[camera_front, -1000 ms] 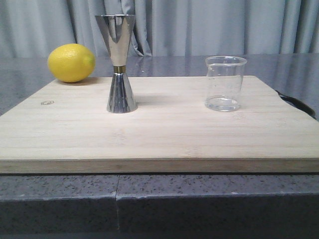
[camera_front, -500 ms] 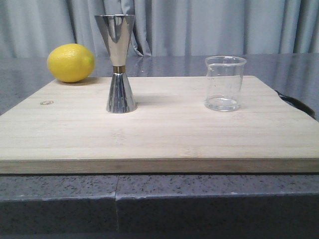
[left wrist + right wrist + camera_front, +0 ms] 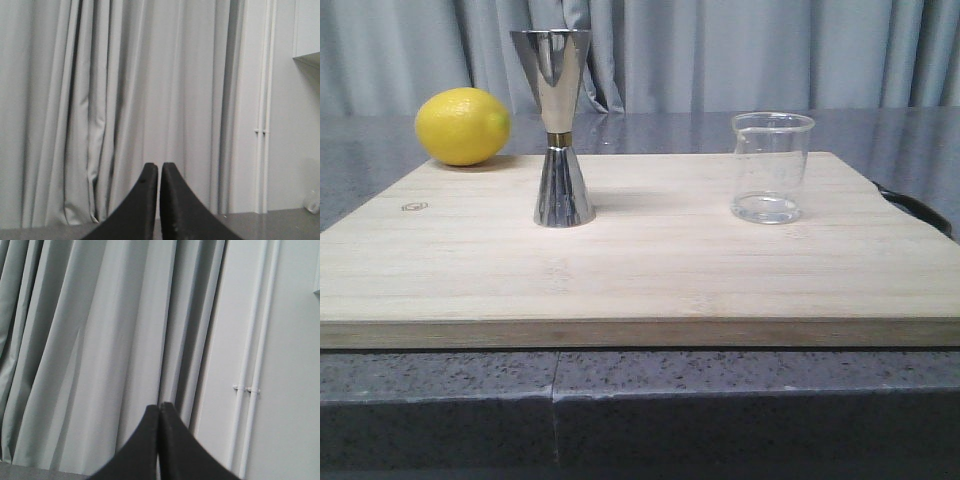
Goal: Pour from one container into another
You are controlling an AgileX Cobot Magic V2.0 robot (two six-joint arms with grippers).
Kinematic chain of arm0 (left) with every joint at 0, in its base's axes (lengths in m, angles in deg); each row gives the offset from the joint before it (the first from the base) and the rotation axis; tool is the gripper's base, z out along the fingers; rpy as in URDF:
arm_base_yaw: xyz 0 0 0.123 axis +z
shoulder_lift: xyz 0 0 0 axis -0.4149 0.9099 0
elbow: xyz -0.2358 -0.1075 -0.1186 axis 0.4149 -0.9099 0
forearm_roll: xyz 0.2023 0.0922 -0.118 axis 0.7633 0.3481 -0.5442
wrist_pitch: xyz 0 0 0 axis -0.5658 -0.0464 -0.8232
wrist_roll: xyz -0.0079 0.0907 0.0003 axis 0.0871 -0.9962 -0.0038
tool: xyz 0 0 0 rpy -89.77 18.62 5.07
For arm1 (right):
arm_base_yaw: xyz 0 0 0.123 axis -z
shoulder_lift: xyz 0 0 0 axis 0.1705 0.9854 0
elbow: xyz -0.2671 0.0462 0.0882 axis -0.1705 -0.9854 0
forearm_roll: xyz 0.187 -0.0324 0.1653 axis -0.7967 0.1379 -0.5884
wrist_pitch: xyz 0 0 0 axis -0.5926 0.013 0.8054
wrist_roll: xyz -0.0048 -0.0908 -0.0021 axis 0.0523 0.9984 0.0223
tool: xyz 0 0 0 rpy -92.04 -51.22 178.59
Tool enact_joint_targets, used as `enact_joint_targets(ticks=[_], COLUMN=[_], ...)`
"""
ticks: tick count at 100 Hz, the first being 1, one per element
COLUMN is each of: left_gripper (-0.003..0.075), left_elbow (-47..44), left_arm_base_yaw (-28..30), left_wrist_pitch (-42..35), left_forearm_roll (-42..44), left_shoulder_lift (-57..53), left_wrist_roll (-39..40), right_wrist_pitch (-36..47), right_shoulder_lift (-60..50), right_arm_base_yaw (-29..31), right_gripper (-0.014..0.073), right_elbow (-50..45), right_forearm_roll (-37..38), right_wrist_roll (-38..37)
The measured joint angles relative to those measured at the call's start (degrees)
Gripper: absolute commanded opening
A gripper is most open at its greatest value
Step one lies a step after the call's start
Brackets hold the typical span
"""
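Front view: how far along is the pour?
The steel hourglass jigger and the clear glass beaker stand upright and apart on the bamboo board. Left gripper and right gripper are shut, holding nothing. This fits before pouring or after; contents unclear.

jigger (image 3: 558, 130): polished mirror-bright metal, brass-toned band | beaker (image 3: 771, 166): clear glossy glass | board (image 3: 650, 270): pale matt wood, fine grain | lemon (image 3: 463, 126): dimpled yellow rind | counter (image 3: 620, 400): speckled grey stone | my left gripper (image 3: 159, 170), right gripper (image 3: 159, 412): matt black plastic
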Motion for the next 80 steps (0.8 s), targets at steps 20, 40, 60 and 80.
enact_joint_targets(ticks=[20, 40, 60, 80], left_gripper=[-0.0019, -0.0019, -0.0019, -0.0019], left_elbow=[-6.77, -14.44, -14.46, -14.46], left_arm_base_yaw=[0.01, 0.01, -0.93, -3.94], left_wrist_pitch=[1.91, 6.57, 13.49, 24.11], left_forearm_roll=[-28.23, -45.27, -48.88, -60.38], left_shoulder_lift=[-1.62, -2.39, -2.39, -2.39], left_wrist_roll=[-32.13, -50.77, -58.25, -73.05], right_wrist_pitch=[0.0, 0.0, 0.0, 0.0], right_shoulder_lift=[0.0, 0.0, 0.0, 0.0], right_arm_base_yaw=[0.0, 0.0, 0.0, 0.0], right_gripper=[-0.0073, -0.0073, -0.0073, -0.0073], right_elbow=[0.0, 0.0, 0.0, 0.0], right_forearm_roll=[0.0, 0.0, 0.0, 0.0], right_wrist_roll=[0.0, 0.0, 0.0, 0.0])
